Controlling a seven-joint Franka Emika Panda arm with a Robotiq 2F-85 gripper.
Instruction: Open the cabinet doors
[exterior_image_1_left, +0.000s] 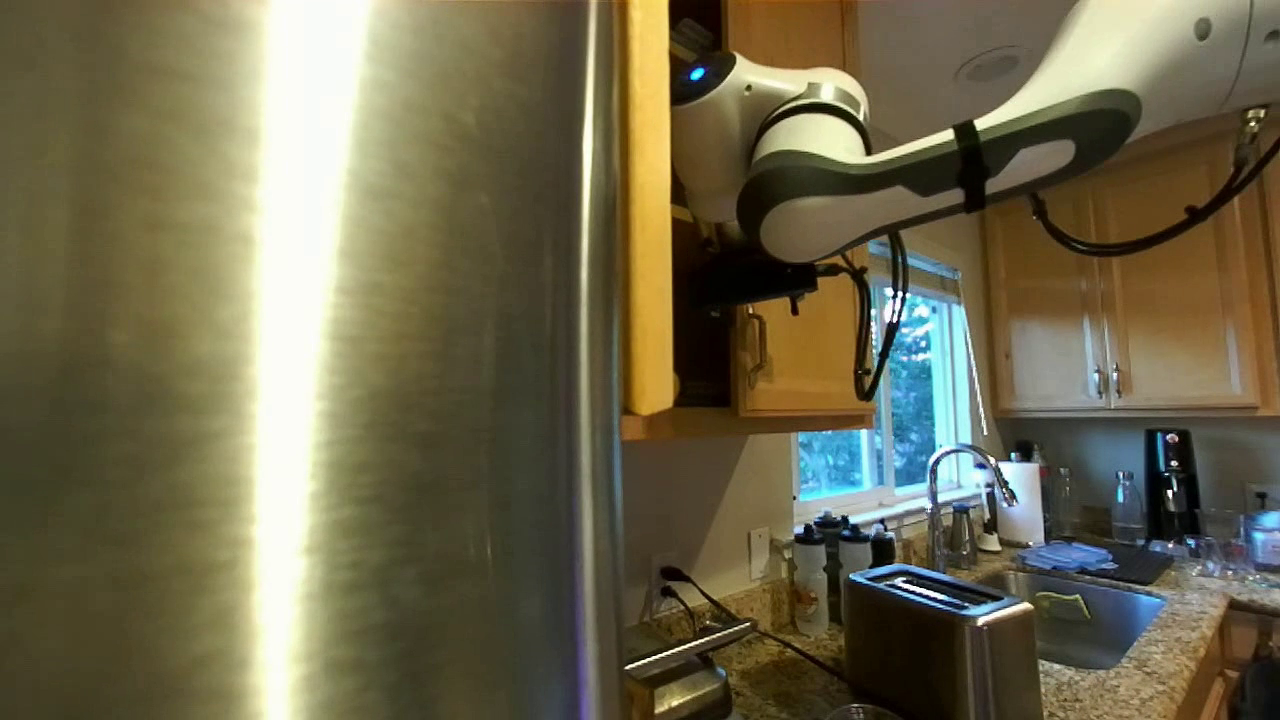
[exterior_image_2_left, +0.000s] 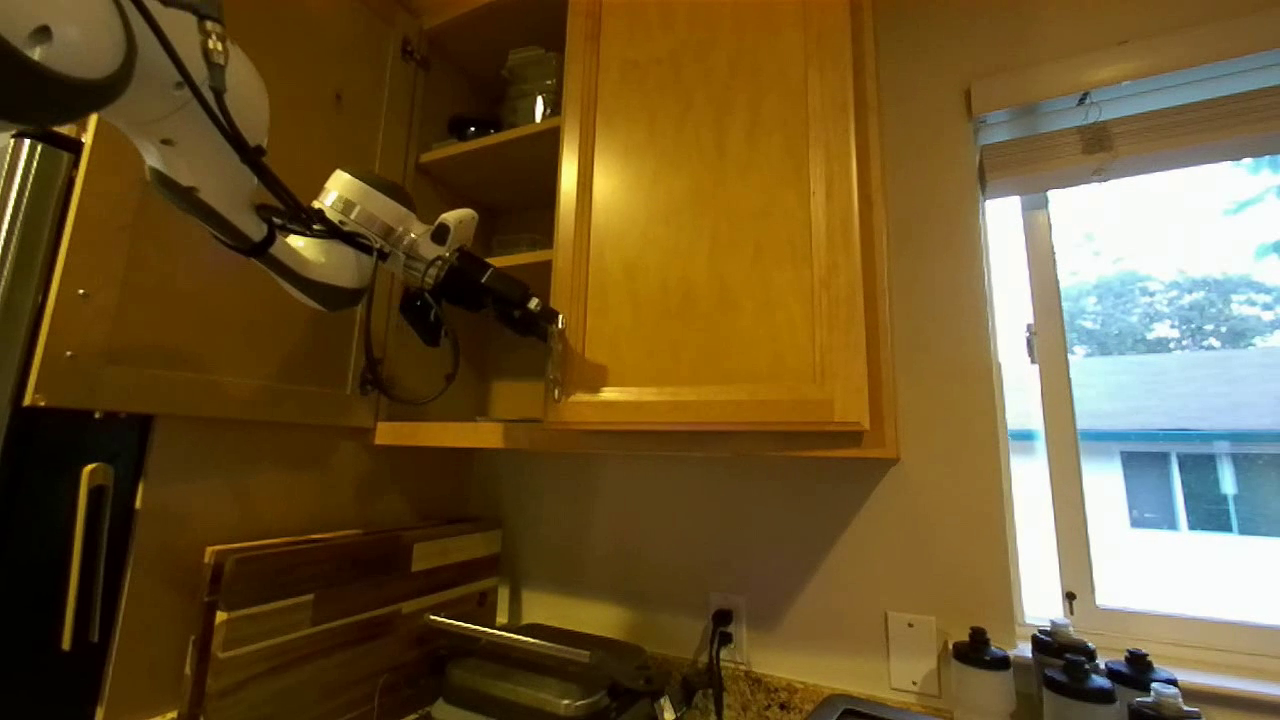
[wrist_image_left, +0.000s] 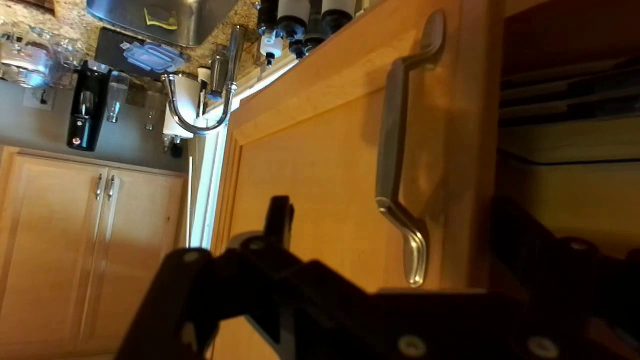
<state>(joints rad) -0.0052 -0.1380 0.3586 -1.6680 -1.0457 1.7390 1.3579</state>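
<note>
Kitchen (exterior_image_2_left: 942, 400): one cabinet door (exterior_image_2_left: 200, 335) open, bottle marking (exterior_image_1_left: 812, 600) unreadable.

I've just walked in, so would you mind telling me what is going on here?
A robot arm is working on opening an oak wall cabinet. One door, next to the steel fridge, stands wide open, showing shelves; the neighbouring door looks shut. The jaws are open, on either side of that door's metal handle in the wrist view, apparently not gripping it yet.
</note>
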